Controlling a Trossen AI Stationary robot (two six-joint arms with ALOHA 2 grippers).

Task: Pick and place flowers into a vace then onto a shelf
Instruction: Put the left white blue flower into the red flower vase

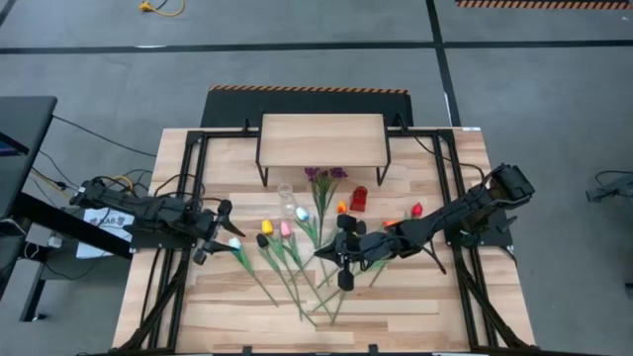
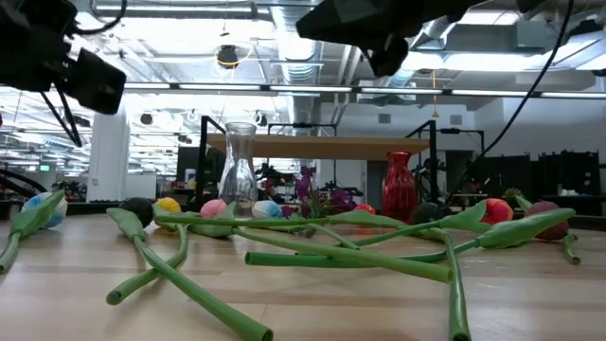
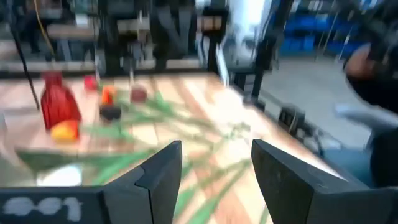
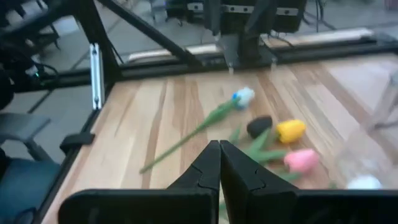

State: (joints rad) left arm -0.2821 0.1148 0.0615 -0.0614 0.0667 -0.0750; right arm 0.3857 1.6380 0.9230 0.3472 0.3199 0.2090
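Nearest the front edge of the worktop (image 1: 218, 307), the green stems of the flowers (image 1: 297, 259) fan out and cross one another, lying flat on the wood; none is lifted. Above the stems on the right half hangs the right pincer (image 1: 341, 249), its 2 fingers pressed together with nothing between them; the flower heads lie just beyond and to its left, apart from it. From its own wrist view the closed fingertips point toward a yellow tulip (image 4: 291, 130), a pink tulip (image 4: 301, 160), a dark maroon head (image 4: 259, 126) and a white-and-blue tulip (image 4: 243, 96), all resting on the planks. At the left side the left pincer (image 1: 220, 235) hovers with its fingers spread and empty; the white-and-blue head lies just beside its tip, not between the fingers. Farther back stands a clear glass vase (image 1: 287, 198), upright and without any stem in it; a purple blossom sprig (image 1: 323, 178) lies to its right, then a red vase (image 1: 359, 198), also upright. An orange tulip (image 1: 342, 207) and a red tulip (image 1: 416, 210) lie near the red vase. At the far edge stands the shelf (image 1: 321, 138), its light wood top bare; the purple blossoms lie right at its front edge.
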